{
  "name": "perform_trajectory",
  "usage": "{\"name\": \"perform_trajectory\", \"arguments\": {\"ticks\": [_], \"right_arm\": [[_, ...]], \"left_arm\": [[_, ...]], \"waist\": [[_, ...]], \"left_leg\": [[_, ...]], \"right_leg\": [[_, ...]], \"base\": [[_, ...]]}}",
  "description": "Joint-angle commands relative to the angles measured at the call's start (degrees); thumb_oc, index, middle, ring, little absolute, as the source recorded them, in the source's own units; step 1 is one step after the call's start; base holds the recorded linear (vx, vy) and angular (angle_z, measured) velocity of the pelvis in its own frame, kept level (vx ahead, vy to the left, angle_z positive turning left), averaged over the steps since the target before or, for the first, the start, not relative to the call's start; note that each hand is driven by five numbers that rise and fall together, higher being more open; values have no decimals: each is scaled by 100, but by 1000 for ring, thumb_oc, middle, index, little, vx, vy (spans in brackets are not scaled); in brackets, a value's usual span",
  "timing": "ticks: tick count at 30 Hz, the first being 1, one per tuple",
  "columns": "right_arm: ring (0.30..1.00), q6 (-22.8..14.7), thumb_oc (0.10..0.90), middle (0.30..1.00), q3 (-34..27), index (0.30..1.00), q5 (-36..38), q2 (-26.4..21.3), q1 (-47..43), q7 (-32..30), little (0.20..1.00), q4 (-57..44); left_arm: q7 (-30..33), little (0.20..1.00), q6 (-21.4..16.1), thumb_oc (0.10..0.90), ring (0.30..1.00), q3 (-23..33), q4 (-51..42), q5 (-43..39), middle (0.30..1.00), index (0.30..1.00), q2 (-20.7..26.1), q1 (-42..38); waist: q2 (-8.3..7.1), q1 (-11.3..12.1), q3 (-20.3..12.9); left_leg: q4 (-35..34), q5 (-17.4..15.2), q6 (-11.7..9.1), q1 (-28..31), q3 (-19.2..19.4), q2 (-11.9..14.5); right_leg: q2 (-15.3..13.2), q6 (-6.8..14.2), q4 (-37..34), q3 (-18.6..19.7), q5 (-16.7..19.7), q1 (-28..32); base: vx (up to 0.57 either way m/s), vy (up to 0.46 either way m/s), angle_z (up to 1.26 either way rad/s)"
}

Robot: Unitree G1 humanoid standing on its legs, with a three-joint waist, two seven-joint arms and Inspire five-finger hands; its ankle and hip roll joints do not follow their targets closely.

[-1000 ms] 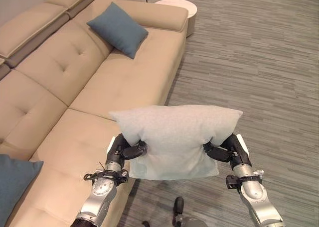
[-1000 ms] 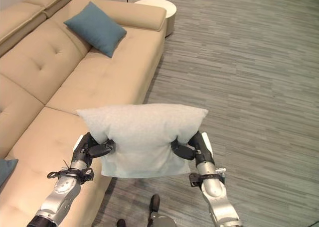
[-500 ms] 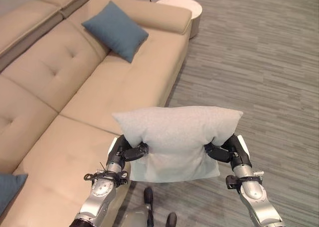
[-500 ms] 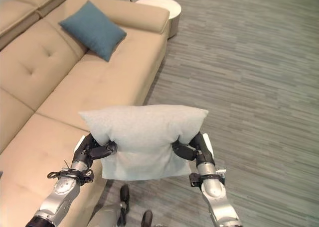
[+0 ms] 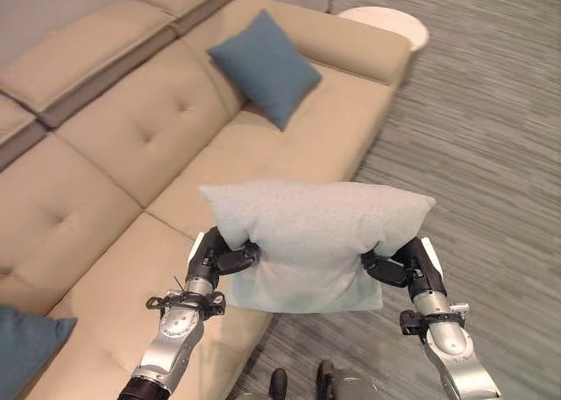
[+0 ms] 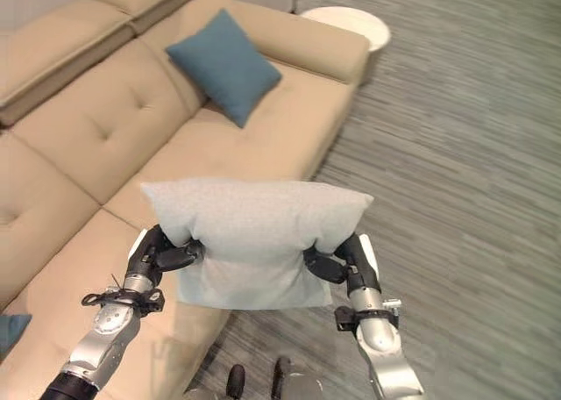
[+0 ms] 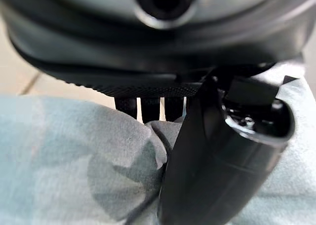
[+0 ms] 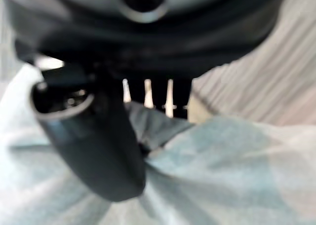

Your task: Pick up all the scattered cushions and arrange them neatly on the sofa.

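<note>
I hold a pale grey cushion [image 5: 311,242] in the air between both hands, over the front edge of the beige sofa [image 5: 131,146]. My left hand [image 5: 219,258] pinches its left side and my right hand [image 5: 399,264] pinches its right side. In the left wrist view the thumb [image 7: 212,156] presses into the grey cloth [image 7: 74,156]; the right wrist view shows the same grip on the cushion [image 8: 232,170]. A blue cushion [image 5: 265,67] leans on the sofa back at the far end. Another blue cushion [image 5: 26,347] lies on the near seat at the lower left.
A round white side table [image 5: 386,27] stands past the sofa's far arm. Grey striped floor [image 5: 491,154] stretches to the right of the sofa. The sofa's middle seats lie bare between the two blue cushions.
The camera has turned, so the sofa and blue cushion sit further right in the picture. The grey cushion stays held between both hands, now more over the sofa seat.
</note>
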Motion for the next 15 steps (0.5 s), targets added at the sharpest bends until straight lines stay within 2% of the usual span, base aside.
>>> {"name": "perform_trajectory", "arguments": {"ticks": [1, 4, 6, 7, 9, 10, 11, 12, 13, 15], "right_arm": [[300, -898, 400, 300, 167, 300, -42, 195, -616, 138, 300, -698], [300, -899, 400, 300, 171, 300, -50, 166, -583, 185, 300, -716], [300, -912, 400, 300, 141, 300, -35, 150, -556, 202, 300, -723], [300, -939, 400, 300, 139, 300, 24, 137, -553, 218, 300, -728], [300, -943, 400, 300, 134, 300, 118, 88, -546, 218, 300, -725], [300, -957, 400, 300, 122, 300, 204, 25, -569, 217, 300, -718], [300, -958, 400, 300, 123, 300, 206, 25, -571, 218, 300, -715], [300, -966, 400, 300, 111, 300, 222, 12, -558, 221, 300, -724], [300, -964, 400, 300, 92, 300, 228, -1, -542, 221, 300, -736], [300, -955, 400, 300, -1, 300, 198, -53, -463, 170, 300, -771]], "left_arm": [[-505, 300, -892, 400, 300, -370, -1111, 6, 300, 300, -174, -375], [-536, 300, -893, 400, 300, -365, -1099, -7, 300, 300, -181, -335], [-572, 300, -885, 400, 300, -376, -1071, -10, 300, 300, -203, -323], [-574, 300, -881, 400, 300, -368, -1053, -30, 300, 300, -222, -326], [-562, 300, -878, 400, 300, -351, -1068, -73, 300, 300, -238, -312], [-557, 300, -878, 400, 300, -336, -1070, -97, 300, 300, -244, -305], [-556, 300, -876, 400, 300, -336, -1073, -97, 300, 300, -244, -305], [-564, 300, -886, 400, 300, -333, -1069, -109, 300, 300, -250, -297], [-574, 300, -886, 400, 300, -341, -1059, -133, 300, 300, -269, -293], [-609, 300, -873, 400, 300, -420, -961, -158, 300, 300, -305, -331]], "waist": [[-350, -157, -561], [-428, -176, -563], [-506, -189, -620], [-520, -192, -622], [-567, -179, -580], [-588, -164, -525], [-581, -169, -527], [-577, -190, -535], [-573, -215, -533], [-573, -276, -563]], "left_leg": [[120, -350, -231, -182, 654, -49], [269, -508, -326, -91, 418, -62], [492, -671, -422, -85, 327, -38], [792, -662, -545, -183, 331, 4], [1320, -663, -610, -429, 407, 77], [1852, -589, -634, -764, 641, 184], [1887, -606, -634, -786, 636, 187], [1878, -609, -607, -815, 855, 273], [1895, -615, -588, -867, 1182, 446], [1464, -692, -471, -982, 1949, 696]], "right_leg": [[-58, 567, -110, 172, 223, 531], [-58, 539, -67, 220, 266, 617], [-76, 426, -252, 186, 193, 821], [-73, 386, -343, 92, 210, 955], [-83, 325, -444, 35, 193, 1114], [-106, 259, -536, -108, 165, 1256], [-100, 259, -538, -114, 166, 1253], [-110, 245, -584, -183, 139, 1310], [-145, 235, -639, -306, 97, 1399], [-223, 263, -785, -607, 5, 1548]], "base": [[162, -128, 126], [176, -165, 66], [166, -206, 55], [137, -214, 74], [103, -190, 62], [60, -125, 45], [66, -100, 51], [72, -44, 40], [111, -55, 54], [114, -24, 90]]}}
